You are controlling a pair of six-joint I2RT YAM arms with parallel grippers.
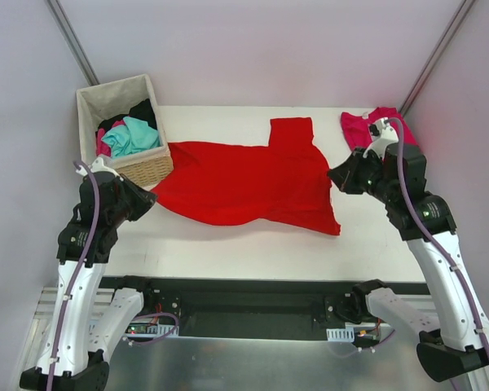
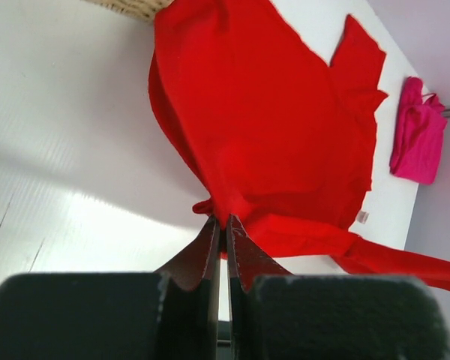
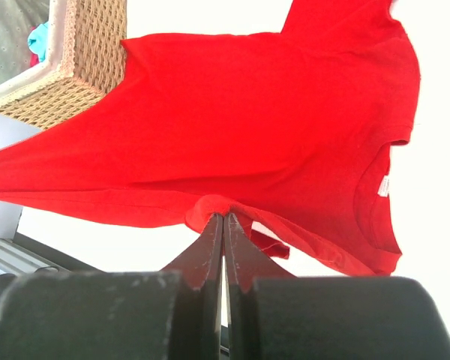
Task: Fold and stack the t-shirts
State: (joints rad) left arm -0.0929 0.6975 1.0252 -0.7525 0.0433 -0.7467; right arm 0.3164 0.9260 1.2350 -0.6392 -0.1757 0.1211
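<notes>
**tee_folder:** Where's everything sitting? Going left to right, please.

**bench_rat:** Far left corner of the table (image 1: 228, 248) has a wicker basket (image 1: 138, 167) with teal cloth (image 1: 130, 134) and some dark stuff piled in it. The left fingers (image 2: 204, 255) are just in front of it, near the left edge. They're pressed together and pinching a bunched bit of the red t-shirt (image 1: 244, 183).

**tee_folder:** And the shirt itself?

**bench_rat:** It's spread across the middle of the table, and its left end is right up against the basket's near corner. One sleeve sticks out toward the far edge. The shirt's near edge sags in a curve, then drops to a point toward the near right. The right wrist view shows the neck opening with a small white label (image 3: 383, 185).

**tee_folder:** Right side?

**bench_rat:** The right fingers (image 3: 207, 247) are closed too, nipping a fold on the shirt's right edge. So the cloth runs between the two pinches. The pink t-shirt (image 1: 360, 129) is folded in the far right corner, behind the right arm and apart from the red one.

**tee_folder:** Any room to work?

**bench_rat:** There's a bare strip along the whole near edge. There's also a bare patch at the far edge between the red sleeve and the pink shirt. The left side is tight because of the basket.
</notes>
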